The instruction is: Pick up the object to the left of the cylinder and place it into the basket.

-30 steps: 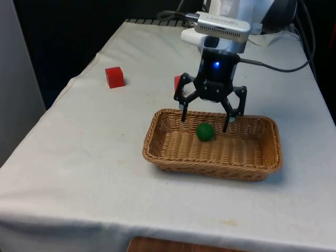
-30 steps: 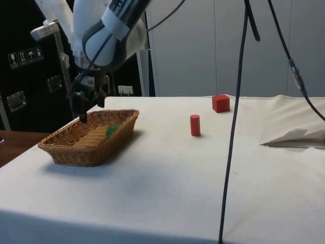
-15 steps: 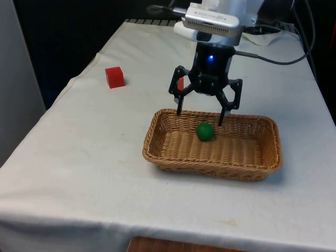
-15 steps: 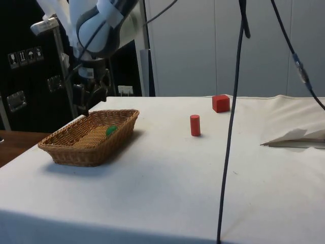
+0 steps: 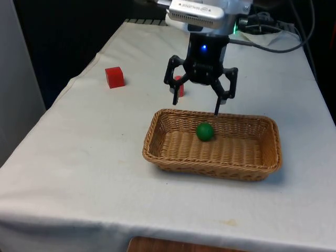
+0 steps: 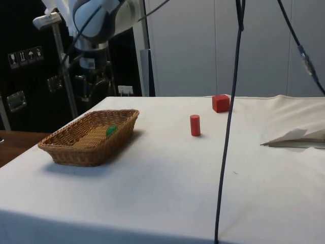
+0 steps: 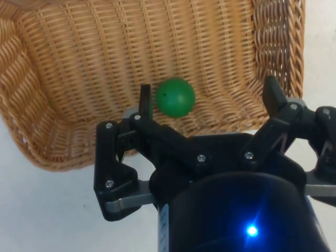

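Observation:
A green ball (image 5: pixel 205 131) lies inside the wicker basket (image 5: pixel 210 170), near its far wall. My gripper (image 5: pixel 196 107) hangs open and empty above the basket's far rim, clear of the ball. From the side, the gripper (image 6: pixel 94 94) is well above the basket (image 6: pixel 66 152) and the ball (image 6: pixel 110 130). In the wrist view the ball (image 7: pixel 175 97) rests on the basket's weave (image 7: pixel 105 63), apart from my fingertips (image 7: pixel 145 97). A red cylinder (image 5: pixel 180 86) stands beyond the basket, partly hidden by the gripper; the side view has the cylinder (image 6: pixel 195 125) upright. A red cube (image 5: pixel 114 76) sits at the front view's left.
The red cube (image 6: pixel 220 103) is near the table's far edge in the side view. Black cables (image 6: pixel 231 101) hang down across the side view. Cables lie at the table's far end (image 5: pixel 273 47). Open cloth stretches in front of the basket.
My open gripper has risen out of the basket and moved back towards the far rim. The green ball stays where it lay in the basket.

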Motion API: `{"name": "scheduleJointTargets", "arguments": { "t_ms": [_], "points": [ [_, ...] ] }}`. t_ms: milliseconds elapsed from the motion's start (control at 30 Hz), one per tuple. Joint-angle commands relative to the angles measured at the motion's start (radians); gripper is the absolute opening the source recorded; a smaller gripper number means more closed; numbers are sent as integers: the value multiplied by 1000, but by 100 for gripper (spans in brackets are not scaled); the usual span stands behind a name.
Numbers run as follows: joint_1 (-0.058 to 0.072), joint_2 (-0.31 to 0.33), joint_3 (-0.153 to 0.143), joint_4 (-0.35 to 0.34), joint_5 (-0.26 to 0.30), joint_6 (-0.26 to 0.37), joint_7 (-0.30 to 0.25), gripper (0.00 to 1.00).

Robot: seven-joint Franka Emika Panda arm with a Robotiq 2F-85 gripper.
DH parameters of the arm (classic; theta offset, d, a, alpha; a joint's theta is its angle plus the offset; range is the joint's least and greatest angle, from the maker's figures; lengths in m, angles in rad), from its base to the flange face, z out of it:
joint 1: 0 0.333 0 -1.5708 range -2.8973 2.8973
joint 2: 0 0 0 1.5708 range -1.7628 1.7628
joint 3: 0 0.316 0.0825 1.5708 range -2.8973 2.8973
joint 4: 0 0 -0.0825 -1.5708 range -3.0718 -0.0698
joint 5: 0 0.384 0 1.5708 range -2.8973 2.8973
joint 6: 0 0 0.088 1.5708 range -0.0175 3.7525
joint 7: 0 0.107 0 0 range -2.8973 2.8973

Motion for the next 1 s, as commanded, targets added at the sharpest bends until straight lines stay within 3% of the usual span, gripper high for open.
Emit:
{"name": "scheduleJointTargets", "arguments": {
  "t_ms": [0, 433, 800, 967],
  "points": [
    [0, -22, 3, -18, 6, -5, -7, 100],
    [20, -163, -2, -146, -3, -33, -5, 100],
    [19, -225, 0, -190, -1, -74, -5, 100],
    [15, -240, 2, -195, 8, -133, -11, 100]
  ]
}}
